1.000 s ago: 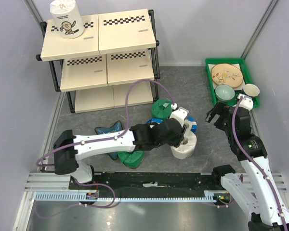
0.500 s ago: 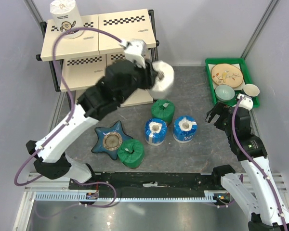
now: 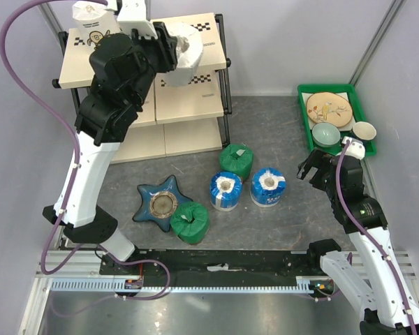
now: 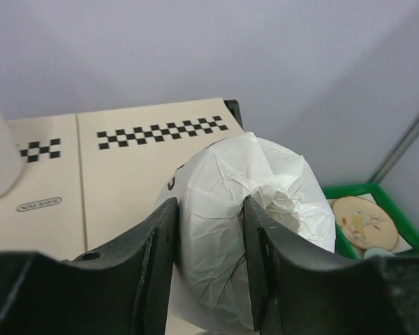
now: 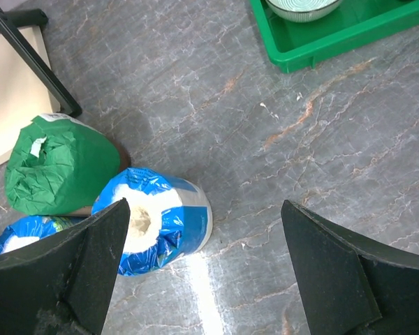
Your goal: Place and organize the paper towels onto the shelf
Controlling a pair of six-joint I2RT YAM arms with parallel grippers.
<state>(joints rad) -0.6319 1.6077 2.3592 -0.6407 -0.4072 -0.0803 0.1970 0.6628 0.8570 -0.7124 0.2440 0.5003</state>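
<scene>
Green plastic wraps the near green roll (image 3: 190, 222), which lies at about seven o'clock on the grey table (image 3: 286, 230), taking twelve as the far wall in the top view. It touches one arm of the blue star-shaped dish (image 3: 159, 202). Just beyond, near the centre, two blue rolls (image 3: 225, 190) stand side by side, with the far green roll (image 3: 237, 160) just behind them at twelve. At three o'clock the right gripper (image 5: 202, 230) hovers low, jaws spread wide with nothing between them, near the green tray (image 3: 321, 88) of dishes at two o'clock.

Farther back, at eleven o'clock, the shelf (image 3: 208, 42) carries one white roll (image 3: 92, 28) upright on the far left corner of its top board. The left gripper (image 4: 208, 230) is clamped around the second white roll (image 4: 279, 188), holding it on its side in the air over the right half of that board, not yet set down.

By my reading, one roll of six is placed and a second is close to being placed. Four remain on the table, and the visible parts of the lower tiers hold none.
</scene>
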